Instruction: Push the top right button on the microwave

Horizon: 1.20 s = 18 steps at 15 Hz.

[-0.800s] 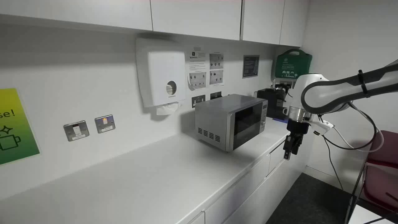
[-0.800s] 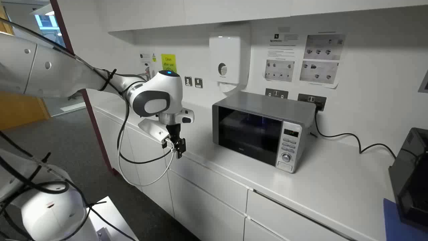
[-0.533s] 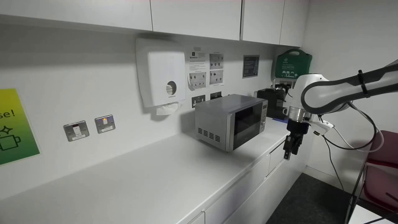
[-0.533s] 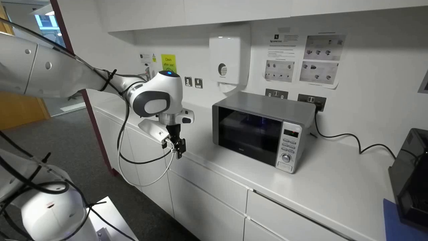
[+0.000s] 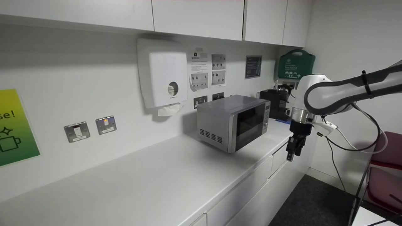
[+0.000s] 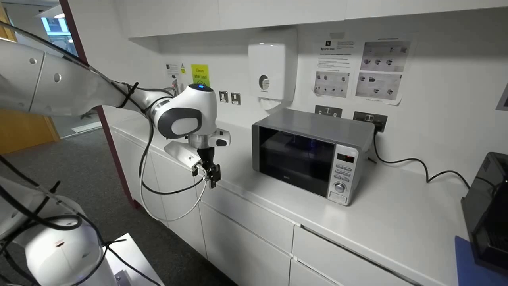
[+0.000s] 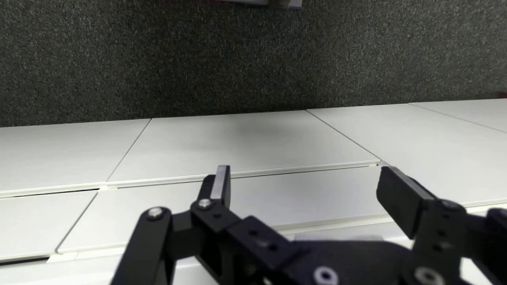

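Note:
The grey microwave (image 6: 317, 122) stands on the counter in both exterior views (image 5: 215, 124), its door shut. Its control strip (image 6: 335, 188) is on the right of the dark glass window (image 6: 293, 159). On the strip are a dark display (image 6: 345, 158) with a small red mark, rows of small buttons with the top right button (image 6: 347, 169) below the display, and a round knob (image 6: 339, 187). My gripper (image 6: 214, 180) points down in front of the counter edge, left of and apart from the microwave. In the wrist view my gripper (image 7: 305, 170) is open, with nothing between its fingers (image 7: 400, 198).
The counter (image 5: 141, 182) runs along the wall, with white drawers (image 7: 237, 142) below it. A white towel dispenser (image 6: 272, 65) hangs above. A black machine (image 6: 490, 214) stands farther along the counter. Upper cabinets (image 5: 198, 17) overhang it. A red chair (image 5: 384, 182) stands on the dark floor.

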Each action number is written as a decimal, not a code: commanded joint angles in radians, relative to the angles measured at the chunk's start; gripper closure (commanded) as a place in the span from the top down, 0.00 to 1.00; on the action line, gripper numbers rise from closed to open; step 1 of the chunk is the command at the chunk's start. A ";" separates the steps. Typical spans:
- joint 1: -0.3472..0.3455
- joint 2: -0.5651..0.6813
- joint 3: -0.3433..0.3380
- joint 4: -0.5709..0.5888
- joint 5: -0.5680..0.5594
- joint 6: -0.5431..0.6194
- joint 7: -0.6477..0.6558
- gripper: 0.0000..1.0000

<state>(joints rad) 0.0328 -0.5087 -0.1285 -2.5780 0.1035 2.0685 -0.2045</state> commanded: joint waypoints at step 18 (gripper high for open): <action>-0.146 0.114 -0.009 0.029 0.079 0.380 0.370 1.00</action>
<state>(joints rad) -0.0916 -0.4267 -0.1221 -2.5873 0.1195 2.4364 0.1095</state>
